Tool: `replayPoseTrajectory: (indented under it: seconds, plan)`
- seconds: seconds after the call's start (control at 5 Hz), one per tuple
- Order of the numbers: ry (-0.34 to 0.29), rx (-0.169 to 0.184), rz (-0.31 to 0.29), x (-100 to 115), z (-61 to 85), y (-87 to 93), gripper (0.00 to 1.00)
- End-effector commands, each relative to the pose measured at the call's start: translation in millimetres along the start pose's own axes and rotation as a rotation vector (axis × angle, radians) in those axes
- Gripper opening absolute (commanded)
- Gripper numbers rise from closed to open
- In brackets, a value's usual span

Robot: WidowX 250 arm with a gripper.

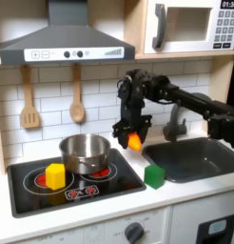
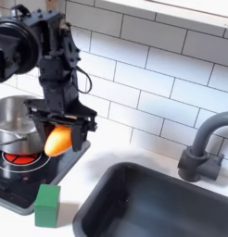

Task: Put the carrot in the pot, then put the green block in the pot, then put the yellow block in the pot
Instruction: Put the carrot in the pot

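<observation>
Carrot clamped in tool above stovetop, white-tile wall behind.

We see a white counter of a toy kitchen. A black stove plate with two red burner rings lies in the counter on the first exterior view's left. The pot stands on the back part of the stove plate, and the yellow block stands to the left of it, on the left burner ring. The green block stands on the white counter, just beside the right edge of the stove plate; in the second exterior view we see it between the stove plate and the dark sink. A grey tap stands behind the sink.
</observation>
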State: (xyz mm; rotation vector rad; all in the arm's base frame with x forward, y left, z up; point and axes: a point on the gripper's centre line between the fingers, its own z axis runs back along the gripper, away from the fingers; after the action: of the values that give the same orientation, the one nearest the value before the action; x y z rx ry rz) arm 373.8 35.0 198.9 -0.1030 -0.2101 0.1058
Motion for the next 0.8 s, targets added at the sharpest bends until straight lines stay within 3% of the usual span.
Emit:
replayPoseTrajectory:
  seconds: [0.0,0.4,0.6]
  plan:
    - [-0.044,0.009,0.070,10.9,14.2,18.6,0.00]
    - [-0.048,0.029,0.142,18.3,18.4,42.1,0.00]
    - [-0.013,0.037,0.172,20.5,4.4,53.6,0.00]
